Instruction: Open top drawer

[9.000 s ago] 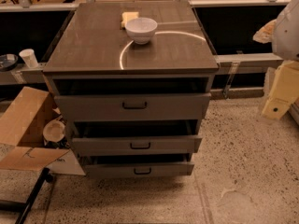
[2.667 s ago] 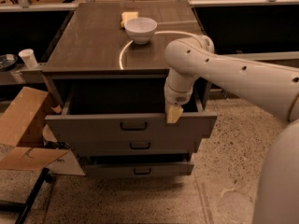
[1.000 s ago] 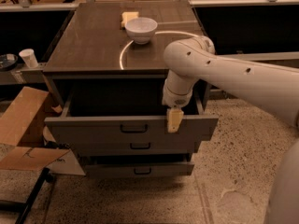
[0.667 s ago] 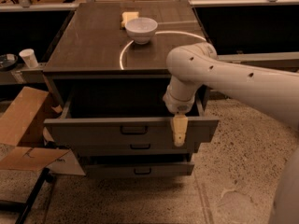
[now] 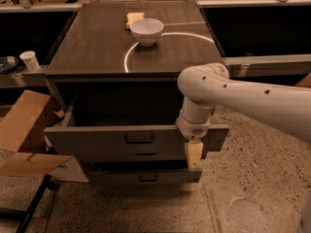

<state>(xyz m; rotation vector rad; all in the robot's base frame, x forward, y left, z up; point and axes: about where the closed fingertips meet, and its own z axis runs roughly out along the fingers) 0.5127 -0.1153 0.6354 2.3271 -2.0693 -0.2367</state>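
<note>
The top drawer (image 5: 107,140) is a wide grey drawer with a small black loop handle (image 5: 139,139) at its centre. It stands pulled well out of the cabinet, and its tray looks dark inside. My gripper (image 5: 193,155) hangs in front of the drawer's front panel, right of the handle, pointing down and not touching the handle. My white arm (image 5: 243,98) reaches in from the right.
A white bowl (image 5: 146,31) and a yellowish block (image 5: 134,18) sit on the cabinet top (image 5: 97,47). A lower drawer (image 5: 146,177) shows below. An open cardboard box (image 5: 24,130) stands at the left. A paper cup (image 5: 30,60) sits on the left shelf.
The top drawer has slid out to well open. My gripper has moved down and slightly right, from the drawer's top edge to in front of its panel.
</note>
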